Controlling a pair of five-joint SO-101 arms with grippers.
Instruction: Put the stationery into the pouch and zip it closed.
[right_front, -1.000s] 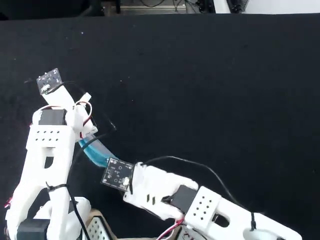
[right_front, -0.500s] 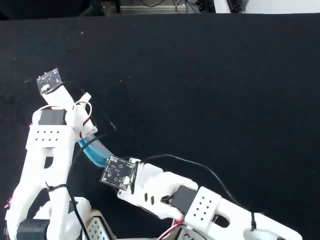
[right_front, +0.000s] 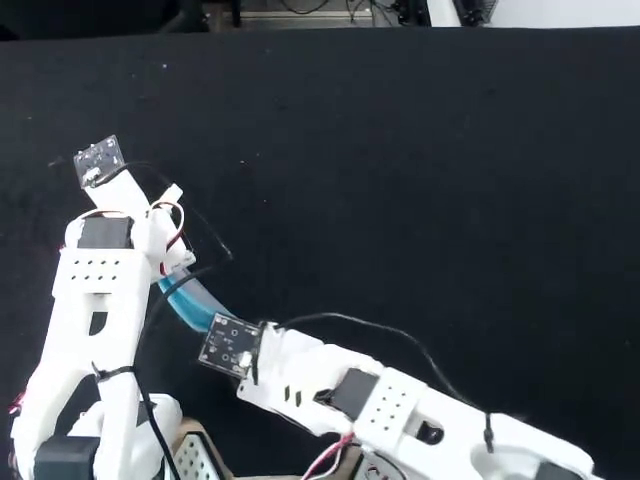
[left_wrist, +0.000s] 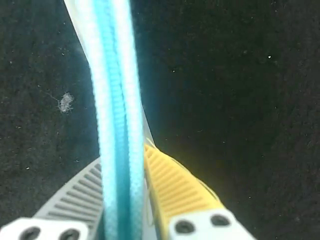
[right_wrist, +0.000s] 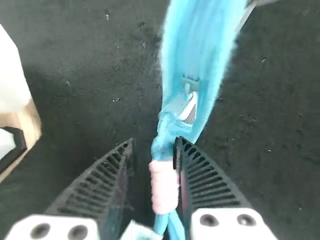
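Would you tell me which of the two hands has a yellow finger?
The left hand: one finger is yellow; both the right hand's fingers are black.

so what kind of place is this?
Probably a robotics lab bench: black cloth-covered table, two white arms, the left one holding a blue pouch, cables and gear along the far edge.

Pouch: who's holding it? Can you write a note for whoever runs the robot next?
Left end effector: shut on the pouch, at its zip edge.
Right end effector: part open around the pink pull, near the slider.
Done: the left grip is set, and the zip near the left end effector looks closed.
Left: the contents are hidden, so check them, then probably finish zipping.
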